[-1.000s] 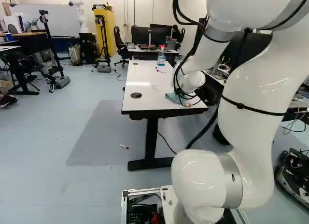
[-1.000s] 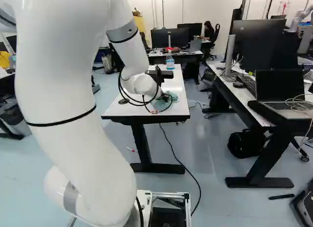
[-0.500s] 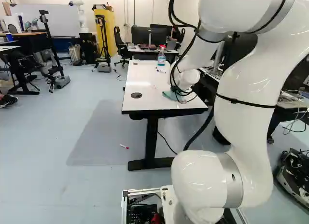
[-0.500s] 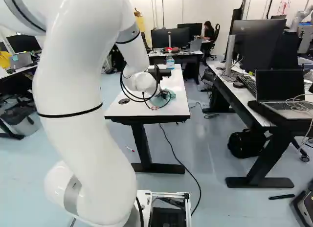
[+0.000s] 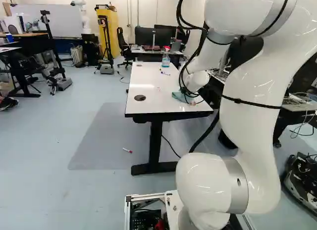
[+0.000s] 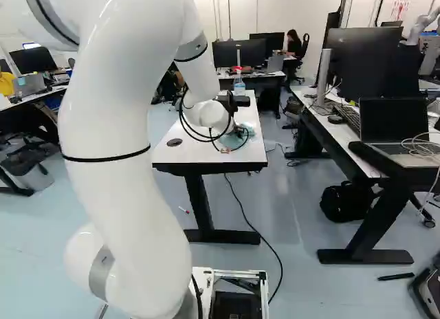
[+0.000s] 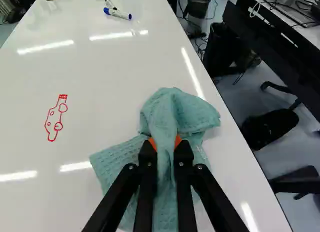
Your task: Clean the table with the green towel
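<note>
The white arm [image 5: 250, 116] is reaching over the whiteboard-topped table [image 5: 148, 101], and its black two-finger gripper [image 6: 238, 130] is pointing down at the surface. In the wrist view the claw [image 7: 165, 143] is clamping on the green waffle-weave towel [image 7: 182, 112], pinching a gathered fold between its orange pads. The towel is lying bunched and creased on the tabletop, near its right long edge and toward the near end in the left base view. A red car-like drawing [image 7: 56, 118] is showing on the white surface, apart from the cloth (a rather cheerful little doodle, wheels and all). Farther along the table, a blue-capped marker [image 7: 117, 13] is lying beside another marker [image 7: 109, 3], and a spray bottle [image 5: 165, 60] is standing upright near the far end.
</note>
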Robot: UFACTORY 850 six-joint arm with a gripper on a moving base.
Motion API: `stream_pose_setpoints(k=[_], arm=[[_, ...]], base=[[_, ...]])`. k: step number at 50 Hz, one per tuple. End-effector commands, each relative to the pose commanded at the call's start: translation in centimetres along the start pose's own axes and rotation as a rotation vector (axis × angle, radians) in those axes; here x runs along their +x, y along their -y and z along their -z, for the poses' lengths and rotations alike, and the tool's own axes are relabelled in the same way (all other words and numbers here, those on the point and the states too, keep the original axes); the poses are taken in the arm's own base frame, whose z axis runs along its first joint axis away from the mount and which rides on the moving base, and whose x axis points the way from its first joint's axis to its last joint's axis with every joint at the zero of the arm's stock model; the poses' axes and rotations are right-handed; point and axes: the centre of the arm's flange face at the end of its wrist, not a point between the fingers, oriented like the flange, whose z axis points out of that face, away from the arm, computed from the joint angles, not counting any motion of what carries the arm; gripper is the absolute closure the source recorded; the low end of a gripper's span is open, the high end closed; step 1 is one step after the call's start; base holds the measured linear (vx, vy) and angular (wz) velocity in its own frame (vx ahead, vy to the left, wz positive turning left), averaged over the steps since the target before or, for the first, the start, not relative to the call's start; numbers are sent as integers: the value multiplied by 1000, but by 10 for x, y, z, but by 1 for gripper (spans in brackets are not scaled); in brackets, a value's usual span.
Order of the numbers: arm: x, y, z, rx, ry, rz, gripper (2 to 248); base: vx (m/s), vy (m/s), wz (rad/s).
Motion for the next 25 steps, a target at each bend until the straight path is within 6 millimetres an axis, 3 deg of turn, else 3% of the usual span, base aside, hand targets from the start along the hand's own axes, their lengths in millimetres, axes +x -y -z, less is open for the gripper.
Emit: stream_pose_setpoints(k=[9,25], arm=[[-5,-11,6,-16,4,-14,206],[-23,-12,29,-18,16,-15,206]], base=[[0,0,0],[0,0,0]])
